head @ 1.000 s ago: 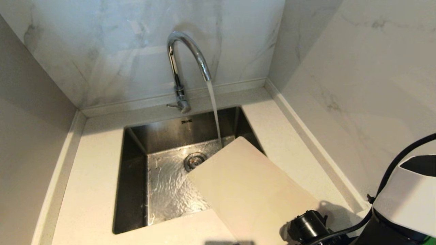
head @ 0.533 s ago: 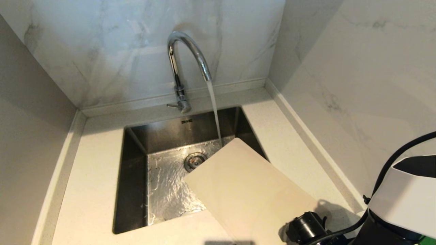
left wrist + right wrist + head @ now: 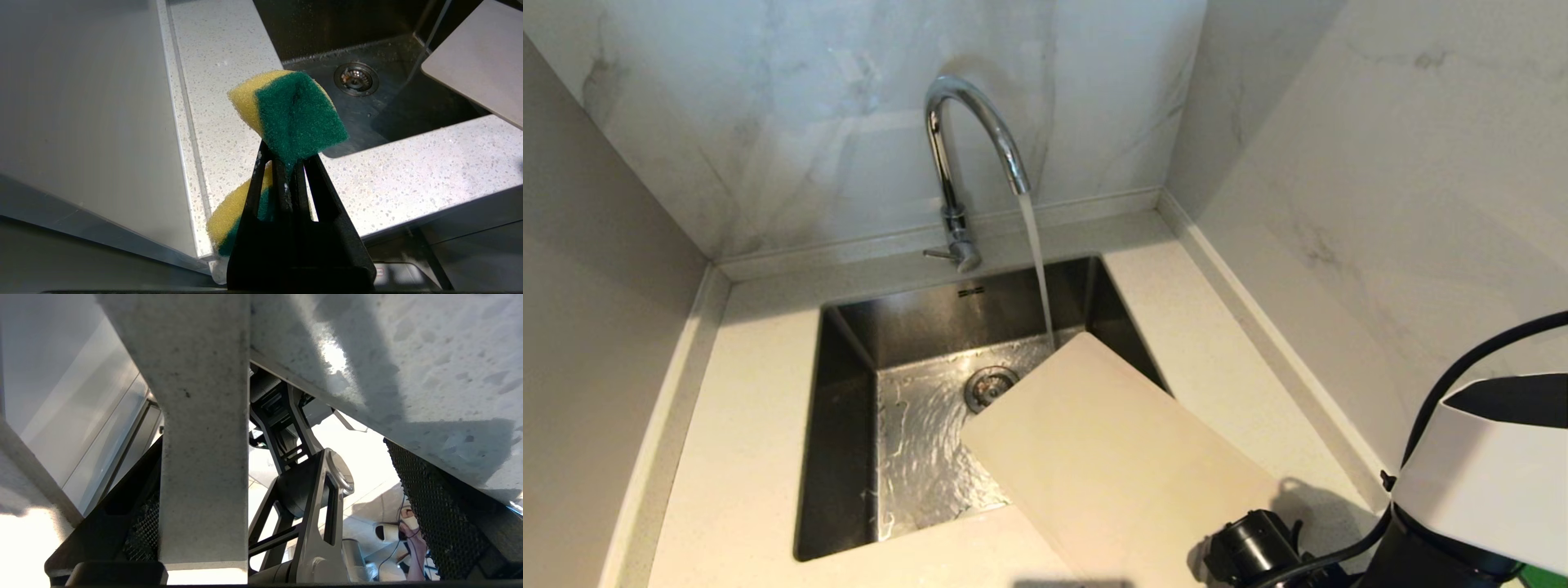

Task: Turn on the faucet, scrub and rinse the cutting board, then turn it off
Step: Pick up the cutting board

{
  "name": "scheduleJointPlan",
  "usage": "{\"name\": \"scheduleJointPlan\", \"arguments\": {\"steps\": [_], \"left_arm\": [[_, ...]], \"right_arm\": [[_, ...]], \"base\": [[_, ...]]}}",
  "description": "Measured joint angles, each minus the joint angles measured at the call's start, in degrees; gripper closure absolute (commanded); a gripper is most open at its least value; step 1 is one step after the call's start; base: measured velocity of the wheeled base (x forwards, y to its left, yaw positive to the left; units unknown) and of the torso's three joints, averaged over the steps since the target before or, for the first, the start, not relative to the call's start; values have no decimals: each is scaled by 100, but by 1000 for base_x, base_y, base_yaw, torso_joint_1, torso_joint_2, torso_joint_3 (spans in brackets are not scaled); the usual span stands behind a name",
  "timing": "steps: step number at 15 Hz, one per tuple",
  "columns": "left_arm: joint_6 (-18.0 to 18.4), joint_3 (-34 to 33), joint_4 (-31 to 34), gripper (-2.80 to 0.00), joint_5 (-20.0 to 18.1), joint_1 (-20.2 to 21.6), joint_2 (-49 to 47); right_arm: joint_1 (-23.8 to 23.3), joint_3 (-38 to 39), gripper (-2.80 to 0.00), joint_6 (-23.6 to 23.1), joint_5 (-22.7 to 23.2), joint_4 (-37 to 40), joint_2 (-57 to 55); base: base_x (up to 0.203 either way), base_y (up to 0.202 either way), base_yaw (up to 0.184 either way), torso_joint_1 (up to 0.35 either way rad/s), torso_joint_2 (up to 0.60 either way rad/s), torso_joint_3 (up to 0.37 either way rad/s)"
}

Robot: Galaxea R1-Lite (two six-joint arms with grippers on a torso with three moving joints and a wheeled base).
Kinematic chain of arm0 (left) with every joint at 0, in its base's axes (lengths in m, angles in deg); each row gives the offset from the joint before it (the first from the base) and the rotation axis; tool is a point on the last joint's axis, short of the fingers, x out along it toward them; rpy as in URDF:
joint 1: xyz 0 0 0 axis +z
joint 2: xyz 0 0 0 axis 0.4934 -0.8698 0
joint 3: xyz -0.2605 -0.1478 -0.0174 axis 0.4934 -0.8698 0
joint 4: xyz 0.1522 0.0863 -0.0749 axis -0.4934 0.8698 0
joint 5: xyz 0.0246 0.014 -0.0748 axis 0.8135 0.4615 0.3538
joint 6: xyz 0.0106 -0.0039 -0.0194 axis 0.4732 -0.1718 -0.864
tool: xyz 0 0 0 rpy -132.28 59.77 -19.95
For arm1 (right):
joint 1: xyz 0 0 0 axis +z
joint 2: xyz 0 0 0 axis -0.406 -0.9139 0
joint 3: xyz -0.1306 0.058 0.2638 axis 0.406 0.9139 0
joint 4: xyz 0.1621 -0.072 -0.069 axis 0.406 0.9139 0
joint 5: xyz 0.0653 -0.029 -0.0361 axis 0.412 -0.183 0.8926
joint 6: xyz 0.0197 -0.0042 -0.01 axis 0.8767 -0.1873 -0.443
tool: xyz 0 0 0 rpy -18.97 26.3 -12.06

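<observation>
Cutting board (image 3: 1111, 457) swung slightly leftward over the sink (image 3: 849, 425), far corner drawn back a touch from the water stream (image 3: 1036, 269); right arm (image 3: 1478, 482) shifted left.

One faucet (image 3: 974, 139), one cutting board (image 3: 1111, 465), one sponge (image 3: 292, 112).

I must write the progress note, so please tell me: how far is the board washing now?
Done: the faucet runs into the sink. Now: the right gripper, jaws wide, is at one end of the cutting board, which rests on the counter, jutting over the sink, beside the stream. Left: the left gripper holds the sponge away from the board, so scrubbing, rinsing and shutting off seem to remain.
</observation>
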Motion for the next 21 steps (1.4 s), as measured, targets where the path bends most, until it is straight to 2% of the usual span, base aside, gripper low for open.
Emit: {"name": "scheduleJointPlan", "arguments": {"steps": [9, 21], "left_arm": [[2, 0, 0, 0, -2, 0, 0], [-1, 0, 2, 0, 0, -2, 0]], "right_arm": [[82, -50, -280, -22, -276, -35, -246], [88, -59, -280, 24, -286, -112, -277]], "base": [[0, 0, 0, 0, 0, 0], [0, 0, 0, 0, 0, 0]]}}
